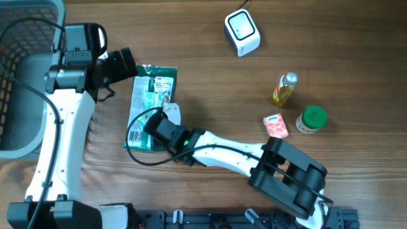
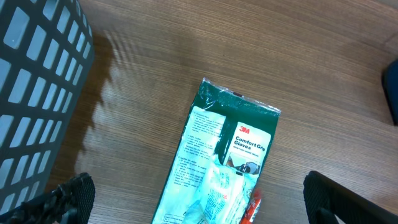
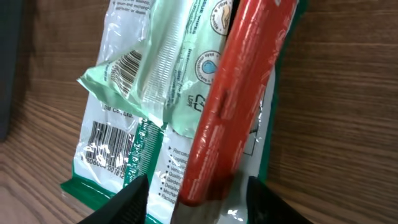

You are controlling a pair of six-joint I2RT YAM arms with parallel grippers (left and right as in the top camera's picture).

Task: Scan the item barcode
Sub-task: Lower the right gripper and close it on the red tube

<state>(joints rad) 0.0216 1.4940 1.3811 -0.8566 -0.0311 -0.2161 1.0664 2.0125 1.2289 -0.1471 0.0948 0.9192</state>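
A green glove package lies flat on the wooden table, with a pale clear packet and a red tube-shaped item lying on top of it. My right gripper straddles the near end of the red item, jaws apart with a small gap on each side. Barcodes show on the green package and on the pale packet. From overhead, the right gripper sits over the package's lower right. My left gripper hovers wide open at the package's upper left, the package below it. A white scanner stands far back.
A grey mesh basket fills the left edge, its wall close to the left wrist. To the right stand a yellow bottle, a small pink box and a green-lidded jar.
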